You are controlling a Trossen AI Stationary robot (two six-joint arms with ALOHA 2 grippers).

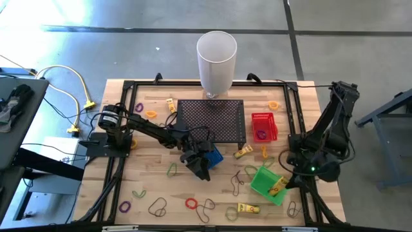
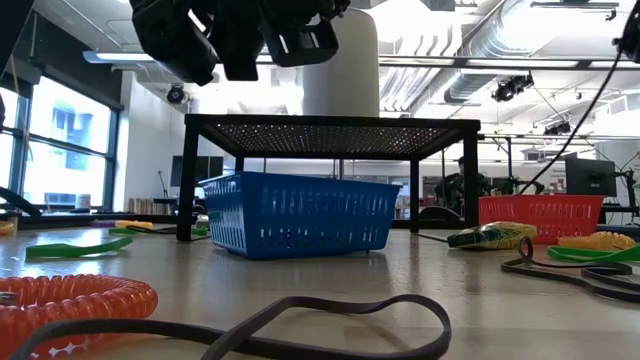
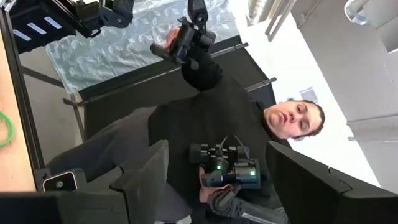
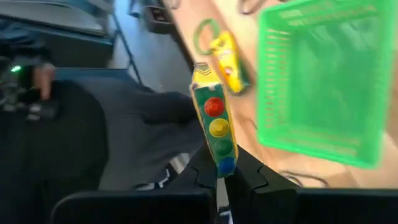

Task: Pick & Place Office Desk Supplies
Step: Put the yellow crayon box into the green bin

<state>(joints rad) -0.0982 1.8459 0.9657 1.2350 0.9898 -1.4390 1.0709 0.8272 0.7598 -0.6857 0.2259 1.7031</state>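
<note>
Wooden bench [image 1: 148, 193], supplies scattered | left gripper [image 1: 201, 166] fingers spread above blue basket [image 1: 213, 156], nothing held | right gripper [image 4: 219, 177] fingers clamp yellow packet [image 4: 214, 134] beside green basket [image 4: 317, 81], positioned for deposit.

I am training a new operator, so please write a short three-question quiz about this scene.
1. True or false: the right gripper is shut on a yellow packet.
2. What stands partly under the black mesh stand? A) red basket B) blue basket C) white cylinder
3. Which basket lies nearest the right gripper?

Key:
1. True.
2. B, the blue basket.
3. The green basket.
</note>
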